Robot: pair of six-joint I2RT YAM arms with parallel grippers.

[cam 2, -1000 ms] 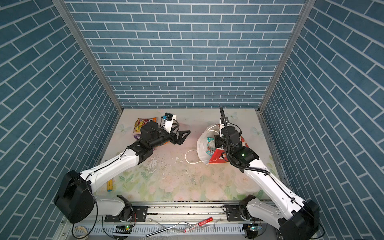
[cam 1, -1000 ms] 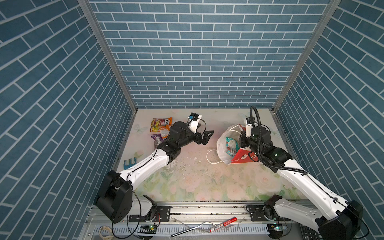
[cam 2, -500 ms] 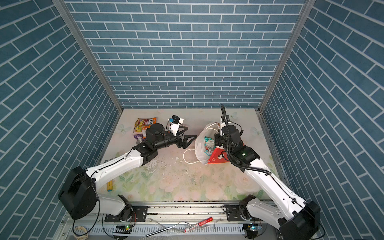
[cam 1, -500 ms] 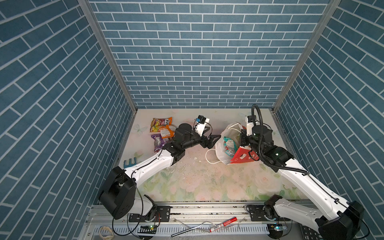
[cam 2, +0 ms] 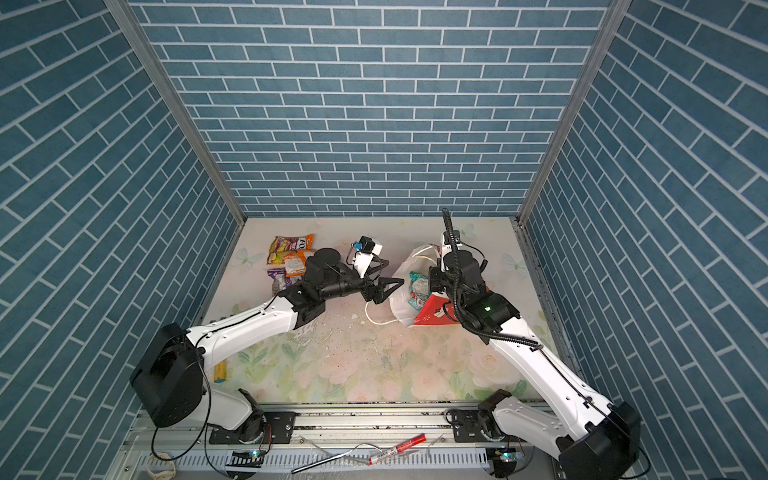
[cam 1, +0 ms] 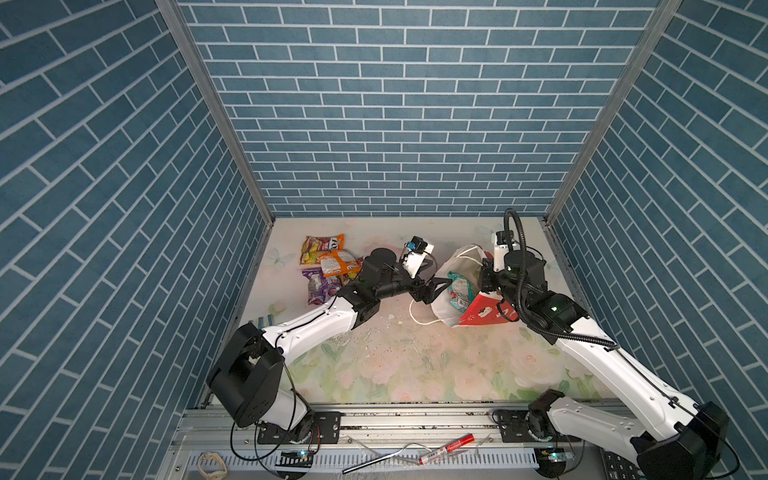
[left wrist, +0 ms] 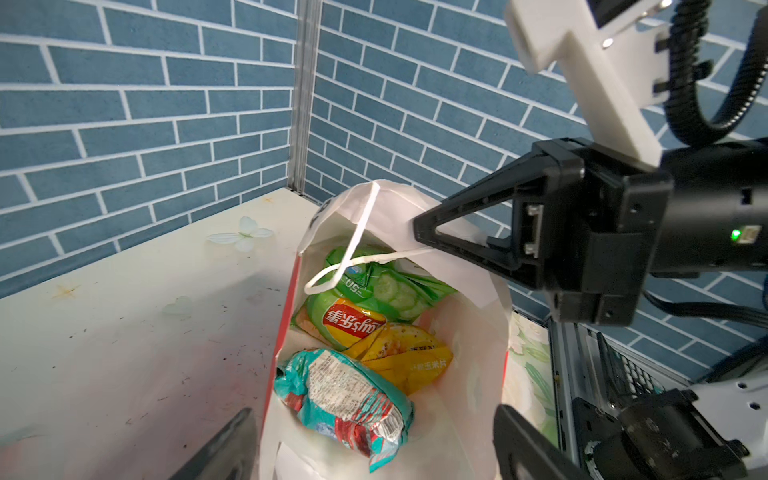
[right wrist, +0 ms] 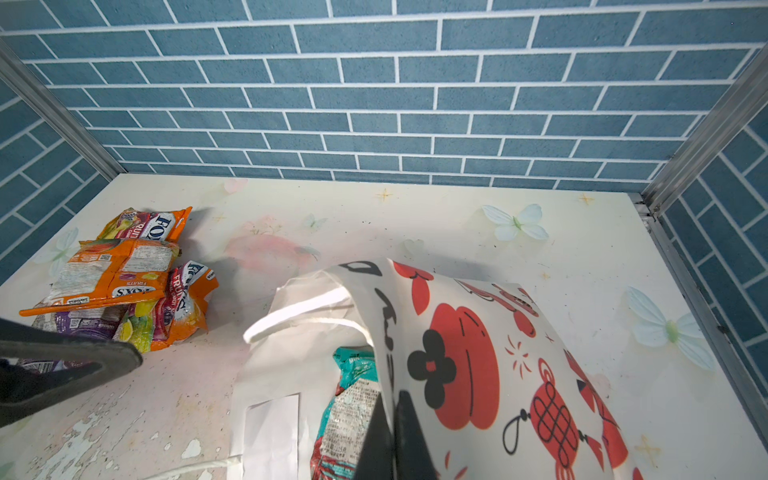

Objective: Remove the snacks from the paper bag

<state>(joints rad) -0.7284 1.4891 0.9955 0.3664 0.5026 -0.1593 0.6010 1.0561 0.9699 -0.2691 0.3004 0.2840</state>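
Pinching paper bag (right wrist: 457,353) rim: right gripper (right wrist: 392,409)

**Obscured items: bag contents, snack pile**

Right wrist view: teal packet (right wrist: 353,365) largely hidden behind the paper bag (right wrist: 465,357) wall; purple packet (right wrist: 77,326) mostly buried beneath orange candy bags (right wrist: 112,270). Left wrist view: yellow bag (left wrist: 415,357) partly covered by green chip bag (left wrist: 386,291) and teal packet. In both top views, packet print too small to read.

The flowered bench (cam 1: 415,365) carries a paper bag (cam 1: 484,313) standing upright and orange candy bags (cam 1: 338,262) piled over a purple packet (cam 1: 318,286).
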